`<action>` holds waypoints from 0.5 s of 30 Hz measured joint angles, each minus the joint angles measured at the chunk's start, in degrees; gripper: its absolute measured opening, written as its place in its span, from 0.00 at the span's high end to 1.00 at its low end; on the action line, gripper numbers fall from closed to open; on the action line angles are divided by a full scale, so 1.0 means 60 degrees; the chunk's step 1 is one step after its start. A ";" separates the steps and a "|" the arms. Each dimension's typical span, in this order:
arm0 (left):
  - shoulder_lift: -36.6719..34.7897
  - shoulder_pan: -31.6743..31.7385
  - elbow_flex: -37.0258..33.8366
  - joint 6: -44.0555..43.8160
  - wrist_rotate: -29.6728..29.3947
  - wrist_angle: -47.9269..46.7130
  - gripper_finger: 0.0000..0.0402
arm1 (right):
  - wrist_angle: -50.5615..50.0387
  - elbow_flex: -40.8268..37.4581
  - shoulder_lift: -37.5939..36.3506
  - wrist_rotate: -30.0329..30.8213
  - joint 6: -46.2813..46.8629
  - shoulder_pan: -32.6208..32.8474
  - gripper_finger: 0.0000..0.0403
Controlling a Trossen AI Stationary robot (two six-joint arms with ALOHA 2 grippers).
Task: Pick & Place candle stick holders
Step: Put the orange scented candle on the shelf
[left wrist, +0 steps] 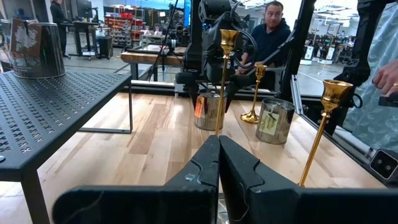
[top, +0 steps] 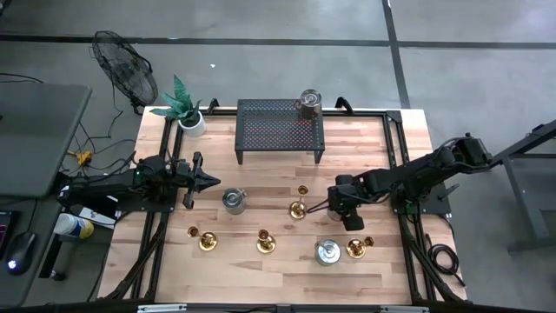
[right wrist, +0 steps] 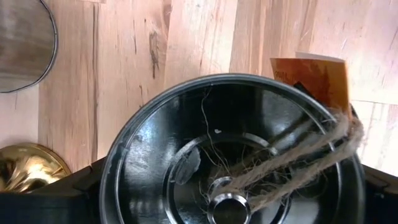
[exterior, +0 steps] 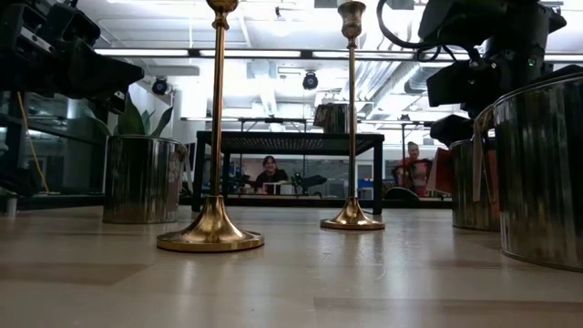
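On table, candle stick holders (top: 298,208) upright, stems vertical; right tool (top: 350,215) spread around metal cup (right wrist: 233,155); left tool (top: 205,181) pressed together.

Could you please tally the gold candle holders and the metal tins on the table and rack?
Gold candle holders: 4
Metal tins: 4
Total: 8

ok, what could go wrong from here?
Right gripper sits over a tin cup, not a candle stick holder: possibly the wrong pick. That slim holder stands close beside it and may topple. The cup's twine could snag. Left gripper waits shut at the left.
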 joint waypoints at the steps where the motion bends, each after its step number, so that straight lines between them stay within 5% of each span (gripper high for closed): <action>1: -0.0003 0.0000 0.0000 0.0000 -0.0001 0.0000 1.00 | -0.0003 0.0001 0.0000 0.0000 0.0000 0.0000 0.08; 15: 0.0000 0.0000 0.0000 0.0000 -0.0002 0.0003 1.00 | -0.0001 0.0003 -0.0007 0.0000 0.0000 0.0003 0.11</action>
